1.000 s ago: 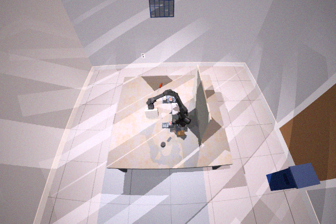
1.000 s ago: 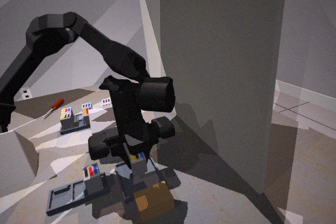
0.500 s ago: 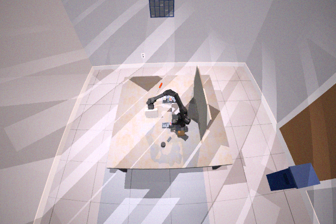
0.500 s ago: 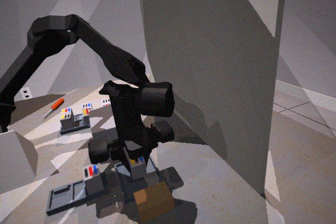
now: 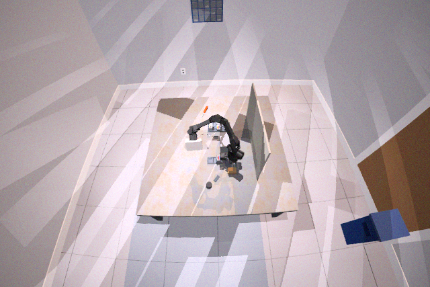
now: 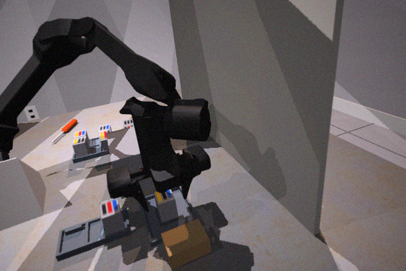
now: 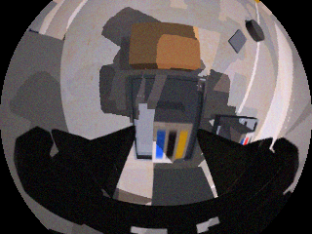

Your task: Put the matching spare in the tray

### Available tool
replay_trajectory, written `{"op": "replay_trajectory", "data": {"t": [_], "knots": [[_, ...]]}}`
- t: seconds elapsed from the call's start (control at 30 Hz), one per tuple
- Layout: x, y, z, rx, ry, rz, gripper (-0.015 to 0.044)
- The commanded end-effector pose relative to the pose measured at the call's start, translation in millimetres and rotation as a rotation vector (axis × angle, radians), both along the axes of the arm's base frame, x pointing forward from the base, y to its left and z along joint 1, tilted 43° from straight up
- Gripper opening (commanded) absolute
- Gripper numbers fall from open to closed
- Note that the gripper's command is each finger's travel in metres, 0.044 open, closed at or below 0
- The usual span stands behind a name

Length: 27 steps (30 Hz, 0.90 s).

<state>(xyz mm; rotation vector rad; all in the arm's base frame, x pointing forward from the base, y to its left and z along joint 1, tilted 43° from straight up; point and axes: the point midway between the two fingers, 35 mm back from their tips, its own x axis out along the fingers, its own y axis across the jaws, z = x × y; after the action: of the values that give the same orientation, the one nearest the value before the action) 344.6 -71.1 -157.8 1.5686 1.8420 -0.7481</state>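
Observation:
A grey unit (image 6: 167, 211) (image 7: 172, 141) with a yellow, black and blue striped top stands in the grey tray (image 7: 144, 122). My gripper (image 6: 166, 204) (image 7: 167, 131) is open around it, one finger on each side, with a gap beside the unit in the wrist view. Another grey unit (image 6: 113, 220) (image 5: 218, 158), striped black, red and blue, stands at the right end of a low two-part holder (image 6: 72, 240) (image 5: 211, 160). Further striped units (image 6: 80, 146) (image 6: 103, 136) stand in a dark rack (image 6: 91, 157) at the back. No printed code is legible, and I cannot tell which unit is the mounted one.
A brown box (image 5: 232, 170) (image 6: 188, 245) (image 7: 166, 46) sits just beyond the tray. A tall grey panel (image 5: 256, 134) (image 6: 255, 97) stands to the right of the arm. A dark round puck (image 5: 208, 185) (image 7: 254, 30), a flat grey piece (image 5: 216, 178) (image 7: 237, 41) and an orange-handled screwdriver (image 5: 205, 109) (image 6: 69, 125) lie on the table.

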Motion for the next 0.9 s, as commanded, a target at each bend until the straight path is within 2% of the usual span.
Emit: {"op": "replay_trajectory", "data": {"t": [0.0,0.23,0.87], "knots": [[1,-3,2,-0.001,-0.001,0.000,0.0440],[12,-69,78,-0.002,0.003,-0.007,0.0440],[14,-71,78,-0.009,-0.011,-0.023,0.0440]]}}
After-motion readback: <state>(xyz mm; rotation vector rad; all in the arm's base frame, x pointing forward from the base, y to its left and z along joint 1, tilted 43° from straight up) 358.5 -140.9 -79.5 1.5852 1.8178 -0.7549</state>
